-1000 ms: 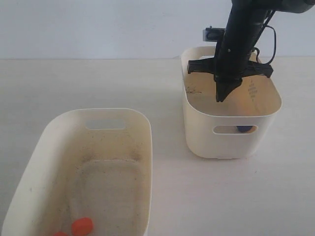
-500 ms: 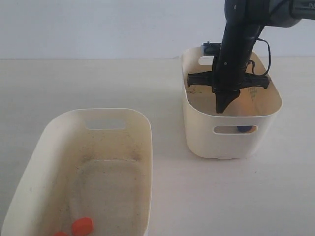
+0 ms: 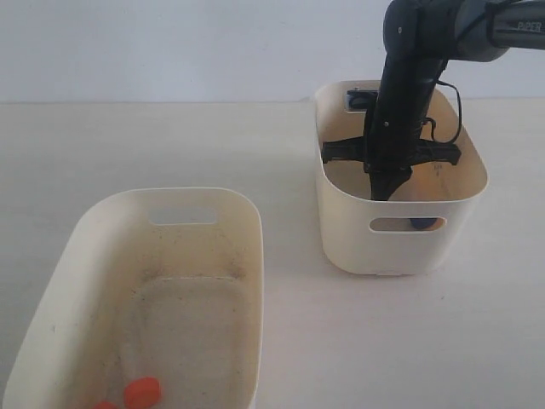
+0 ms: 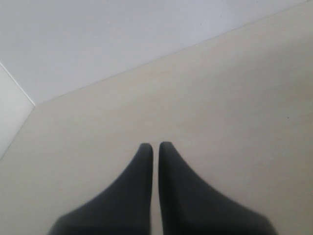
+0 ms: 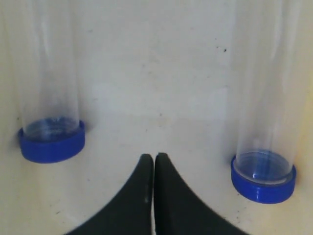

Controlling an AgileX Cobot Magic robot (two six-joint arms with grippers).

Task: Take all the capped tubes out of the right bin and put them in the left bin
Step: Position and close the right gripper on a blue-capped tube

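The right fingers [image 5: 139, 191] are pressed together, tips meeting with nothing between them. They point down at the floor of the right bin [image 3: 400, 253], in the bare gap between two capped tubes. Both tubes lie on the bin floor, one on either side of the tips, and the fingers touch neither. One clear tube [image 5: 49, 73] ends in a dark blue cap [image 5: 52, 143]; the other clear tube [image 5: 266, 83] has a matching blue cap [image 5: 263, 178]. In the exterior view the black right arm [image 3: 409, 77] reaches down from above into this bin. A spot of blue [image 3: 420, 224] shows through the oval handle cutout in the bin's near wall.

The left fingers [image 4: 137, 191] are also closed, with only a hairline between them, holding nothing above the bare pale desk [image 4: 234, 98].

The left bin [image 3: 240, 247] sits on the desk well apart, nearer and to the left. An orange-red cap [image 3: 142, 393] lies at its near end; the tube body there is too faint to make out.
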